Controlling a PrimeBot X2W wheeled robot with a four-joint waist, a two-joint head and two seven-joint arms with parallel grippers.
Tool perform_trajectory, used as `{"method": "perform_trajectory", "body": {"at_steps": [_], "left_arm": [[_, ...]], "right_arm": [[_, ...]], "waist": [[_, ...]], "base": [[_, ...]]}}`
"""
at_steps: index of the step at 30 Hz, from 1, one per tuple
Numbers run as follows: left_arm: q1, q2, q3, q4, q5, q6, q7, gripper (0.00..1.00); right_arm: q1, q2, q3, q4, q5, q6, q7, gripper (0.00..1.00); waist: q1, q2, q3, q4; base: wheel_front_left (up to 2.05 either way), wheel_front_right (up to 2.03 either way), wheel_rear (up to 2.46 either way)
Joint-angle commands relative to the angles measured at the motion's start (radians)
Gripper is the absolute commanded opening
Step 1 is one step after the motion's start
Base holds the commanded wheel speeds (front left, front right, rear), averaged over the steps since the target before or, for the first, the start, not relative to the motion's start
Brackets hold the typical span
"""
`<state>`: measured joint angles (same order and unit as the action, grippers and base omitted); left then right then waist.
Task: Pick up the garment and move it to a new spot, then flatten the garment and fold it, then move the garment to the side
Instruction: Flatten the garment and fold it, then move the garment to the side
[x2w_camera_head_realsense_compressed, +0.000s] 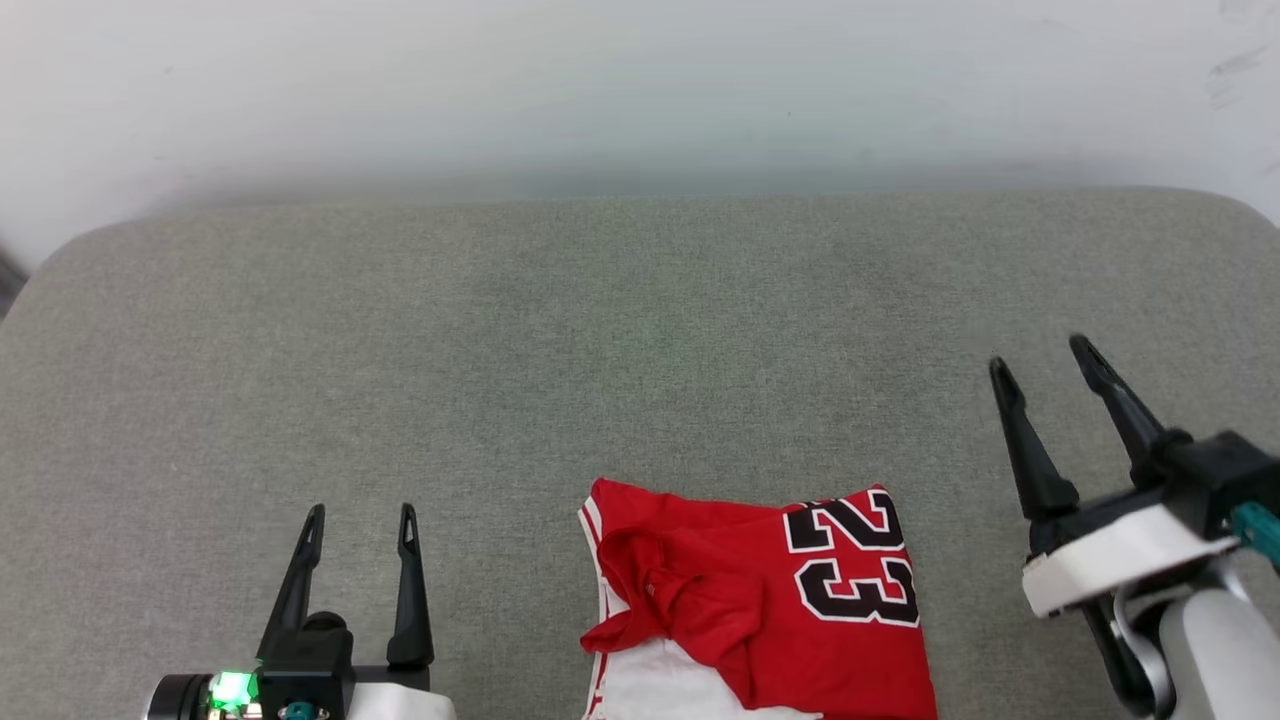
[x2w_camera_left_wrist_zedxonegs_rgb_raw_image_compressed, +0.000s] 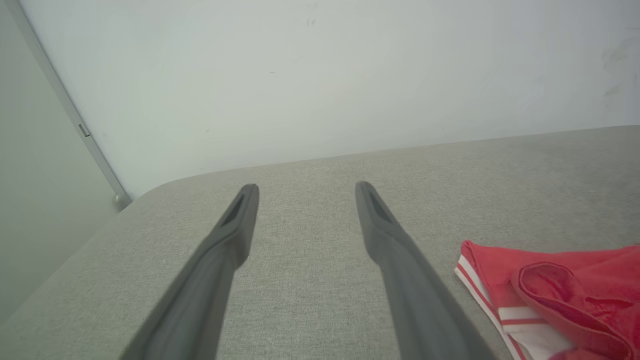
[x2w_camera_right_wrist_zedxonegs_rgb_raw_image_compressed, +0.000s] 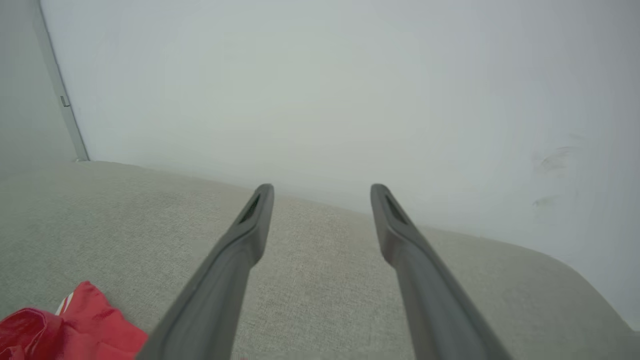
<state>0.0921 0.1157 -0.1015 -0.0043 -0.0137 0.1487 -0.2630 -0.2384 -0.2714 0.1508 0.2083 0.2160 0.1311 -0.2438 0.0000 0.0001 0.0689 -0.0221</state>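
Grey fabric surface (x2w_camera_head_realsense_compressed: 640, 330): garment (x2w_camera_head_realsense_compressed: 790, 620) lay at near edge, centre-right, folded to a compact block w/ collar bunched on top. Judged light, soft, limp, so pinch a folded edge thru all layers. Left gripper (x2w_camera_head_realsense_compressed: 362, 515) at near left and right gripper (x2w_camera_head_realsense_compressed: 1040, 355) at right were both spread, empty, clear of cloth. Legible: "23".
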Motion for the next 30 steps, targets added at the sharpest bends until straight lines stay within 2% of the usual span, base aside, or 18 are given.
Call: {"method": "perform_trajectory", "body": {"at_steps": [1, 7, 15, 24, 30], "left_arm": [[0.005, 0.0, -0.003, 0.001, -0.004, -0.006, -0.002, 1.0], [0.016, -0.002, -0.002, -0.004, -0.014, -0.016, -0.002, 1.0], [0.026, -0.007, 0.001, -0.013, -0.022, -0.032, -0.002, 1.0], [0.029, -0.014, 0.015, -0.009, -0.023, -0.043, -0.002, 1.0], [0.025, -0.018, 0.025, -0.001, -0.021, -0.048, -0.002, 1.0]], "right_arm": [[0.045, 0.03, -0.031, -0.015, -0.017, -0.001, -0.012, 1.0], [0.17, 0.129, -0.122, -0.093, -0.064, -0.001, -0.022, 1.0], [0.289, 0.193, -0.165, -0.17, -0.085, -0.001, -0.021, 1.0], [0.351, 0.218, -0.185, -0.207, -0.097, -0.001, -0.021, 1.0], [0.276, 0.202, -0.193, -0.24, -0.118, -0.001, -0.021, 1.0]], "waist": [[0.0, -0.0001, -0.003, 0.0], [0.0, -0.0001, -0.008, -0.003], [0.0, -0.0001, -0.009, 0.004], [0.0, -0.0001, -0.008, 0.011], [0.0, -0.0001, -0.013, 0.009]], "base": [[0.0, 0.0, 0.0], [0.0, 0.0, 0.0], [0.0, 0.0, 0.0], [0.0, 0.0, 0.0], [0.0, 0.0, 0.0]]}}
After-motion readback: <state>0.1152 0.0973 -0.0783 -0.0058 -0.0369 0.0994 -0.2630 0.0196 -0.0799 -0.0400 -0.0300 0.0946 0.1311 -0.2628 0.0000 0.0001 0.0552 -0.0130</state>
